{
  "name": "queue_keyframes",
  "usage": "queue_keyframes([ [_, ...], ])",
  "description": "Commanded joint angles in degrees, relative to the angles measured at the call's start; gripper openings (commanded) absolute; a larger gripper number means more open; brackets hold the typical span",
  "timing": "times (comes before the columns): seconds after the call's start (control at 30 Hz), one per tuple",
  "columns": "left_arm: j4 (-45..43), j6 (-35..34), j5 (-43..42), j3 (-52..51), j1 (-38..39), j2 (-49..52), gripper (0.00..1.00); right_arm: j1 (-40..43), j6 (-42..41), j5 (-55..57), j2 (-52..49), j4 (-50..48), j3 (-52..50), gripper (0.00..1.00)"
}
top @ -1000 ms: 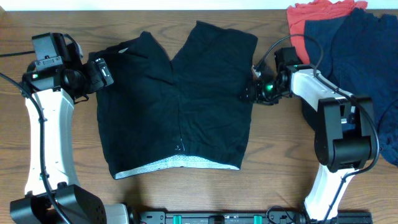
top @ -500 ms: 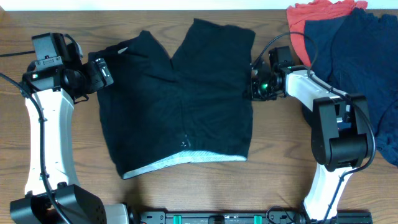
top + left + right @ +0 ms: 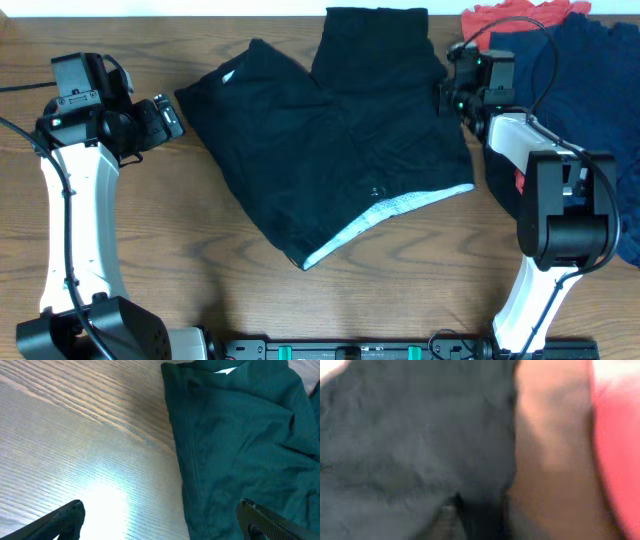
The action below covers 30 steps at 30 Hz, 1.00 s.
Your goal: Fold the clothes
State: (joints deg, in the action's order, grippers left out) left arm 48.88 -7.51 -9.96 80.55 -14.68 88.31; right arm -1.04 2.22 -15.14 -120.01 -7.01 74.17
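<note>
The black shorts (image 3: 340,140) lie spread and slanted across the back middle of the table, with pale mesh lining (image 3: 385,215) showing at the near hem. My right gripper (image 3: 447,97) is at their right edge, opening at the fabric. In the blurred right wrist view the dark cloth (image 3: 410,435) fills the space at the gripper (image 3: 470,515). My left gripper (image 3: 172,115) is open and empty, just left of the shorts. In the left wrist view the gripper (image 3: 160,510) hovers over bare wood, with the shorts' edge (image 3: 235,440) on the right.
A navy garment (image 3: 590,90) and a coral-red one (image 3: 500,20) are heaped at the back right corner, behind my right arm. The coral cloth (image 3: 620,450) also shows in the right wrist view. The wooden table (image 3: 200,270) is bare at front left.
My right gripper has pulled the shorts towards the back right, and they have swung round and slanted. The near hem moved right. My left arm has stayed still.
</note>
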Motion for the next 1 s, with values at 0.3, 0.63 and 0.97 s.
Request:
queue_keyframes([
  [0.3,-6.58,5.35,-5.92,0.39,0.7,6.32,0.98,-2.34,-5.09,-7.39,5.42,17.66,10.45,0.99],
  [0.63,-24.74,9.03,-12.98,0.42,5.7,21.14,0.99,-3.67,-4.72,-7.34,16.55,42.82,14.12,0.99],
  [0.97,-34.38,11.67,-4.02,0.42,9.99,30.49,0.94,-3.91,-4.68,-5.79,17.68,50.01,14.1,0.92],
])
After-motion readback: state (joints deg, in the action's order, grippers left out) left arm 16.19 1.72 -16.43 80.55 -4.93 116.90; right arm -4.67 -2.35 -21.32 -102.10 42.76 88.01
